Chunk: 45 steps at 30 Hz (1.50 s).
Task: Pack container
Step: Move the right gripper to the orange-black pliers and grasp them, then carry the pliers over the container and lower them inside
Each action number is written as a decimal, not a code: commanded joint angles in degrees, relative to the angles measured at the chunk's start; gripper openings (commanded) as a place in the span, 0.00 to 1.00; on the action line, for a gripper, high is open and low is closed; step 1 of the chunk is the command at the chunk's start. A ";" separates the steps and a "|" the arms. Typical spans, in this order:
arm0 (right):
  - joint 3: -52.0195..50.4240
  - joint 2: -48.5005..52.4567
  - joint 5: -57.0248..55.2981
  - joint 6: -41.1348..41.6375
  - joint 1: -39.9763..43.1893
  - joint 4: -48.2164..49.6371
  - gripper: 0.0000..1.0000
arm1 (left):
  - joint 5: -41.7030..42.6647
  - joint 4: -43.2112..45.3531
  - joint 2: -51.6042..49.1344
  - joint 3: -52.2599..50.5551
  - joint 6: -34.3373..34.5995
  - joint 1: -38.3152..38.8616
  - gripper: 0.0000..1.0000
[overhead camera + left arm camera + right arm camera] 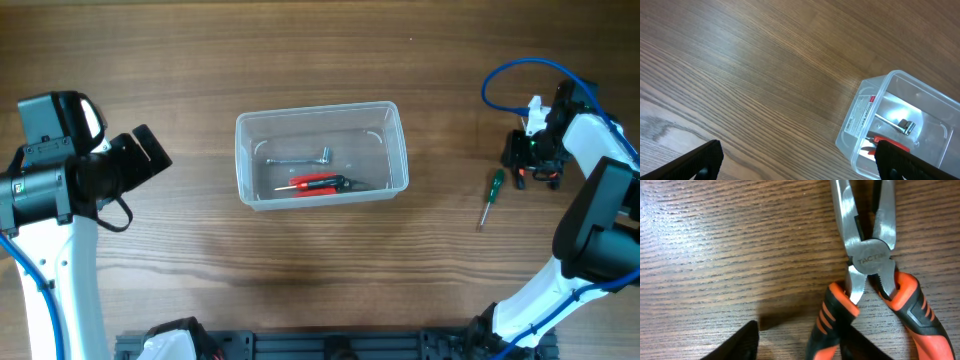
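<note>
The clear container (250, 160) stands mid-table with a metal hex key (300, 160) and a red-handled tool (315, 184) inside; it also shows at the lower right of the left wrist view (860, 117). My left gripper (150, 150) (800, 167) hangs wide open over bare wood, left of the container. At the far right my right gripper (535, 165) (800, 340) is down over orange-and-black pliers (872, 260). One plier handle (832, 320) lies between the partly closed fingers (735, 342), with a gap still showing on the left side.
A green-handled screwdriver (492, 190) lies on the table just left of the right gripper. A blue cable (500, 80) loops above the right arm. A dark rail (330, 345) runs along the table's front edge.
</note>
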<state>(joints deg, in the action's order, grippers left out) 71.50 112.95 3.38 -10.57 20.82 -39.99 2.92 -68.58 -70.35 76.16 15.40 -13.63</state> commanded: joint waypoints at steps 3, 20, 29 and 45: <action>-0.87 3.13 2.64 0.28 -0.72 -0.74 0.44 | 0.68 0.17 -0.17 0.76 0.50 -0.31 1.00; -0.87 3.13 2.64 1.75 -0.72 -0.74 0.11 | 0.68 0.17 -0.17 0.76 0.50 -0.31 1.00; -0.87 3.13 2.64 1.75 -0.72 -0.74 0.06 | 0.68 0.17 -0.17 0.76 0.48 -0.31 1.00; 11.78 -5.95 6.71 -1.99 -8.09 -11.93 0.04 | 0.66 0.17 -0.17 0.76 0.46 -0.31 1.00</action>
<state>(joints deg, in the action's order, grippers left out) 77.30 113.12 8.91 -9.98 17.47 -50.50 2.92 -68.60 -70.35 76.16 15.40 -13.63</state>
